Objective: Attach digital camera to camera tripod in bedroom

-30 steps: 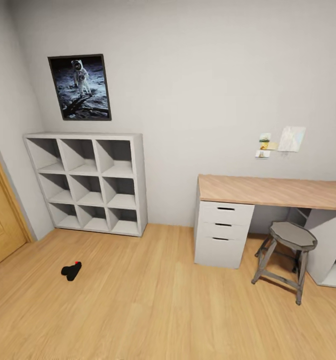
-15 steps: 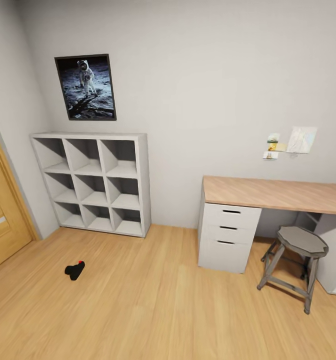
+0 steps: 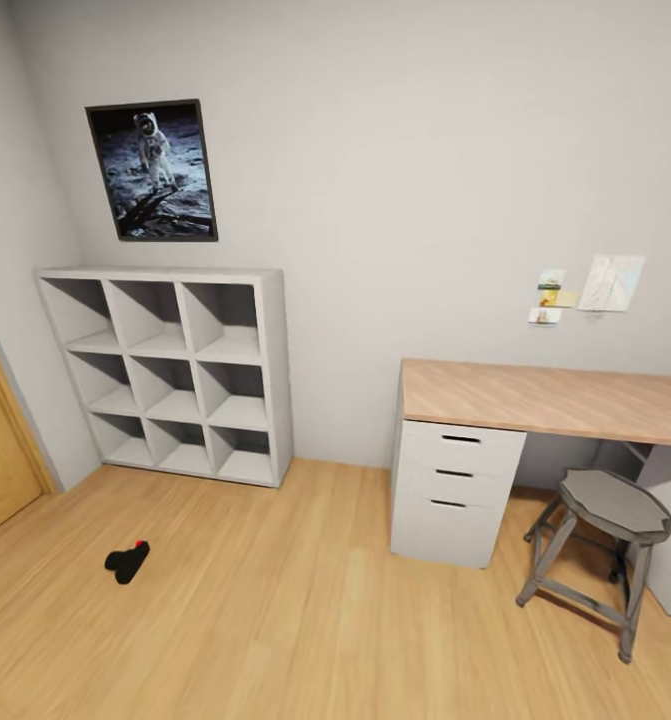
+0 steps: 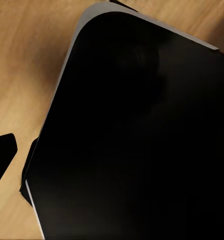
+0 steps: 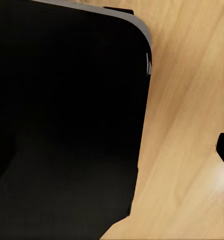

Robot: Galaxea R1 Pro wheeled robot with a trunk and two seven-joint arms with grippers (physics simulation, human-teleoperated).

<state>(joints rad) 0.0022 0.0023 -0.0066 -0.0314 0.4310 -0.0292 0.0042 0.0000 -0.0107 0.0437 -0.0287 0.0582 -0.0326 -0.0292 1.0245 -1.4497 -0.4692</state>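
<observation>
Bedroom, plank floor (image 3: 305, 620) | camera (image 3: 127, 561) lying on floor in front of shelves (image 3: 170, 370), well left of desk (image 3: 545, 400) | likely light, rigid, smooth, lens fragile; best gripped across body sides | finger state: cannot tell.

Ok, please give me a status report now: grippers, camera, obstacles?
Grippers not in sight. Small black digital camera with red dot lies on light wood plank floor, before white cube shelves. Nothing between.
</observation>
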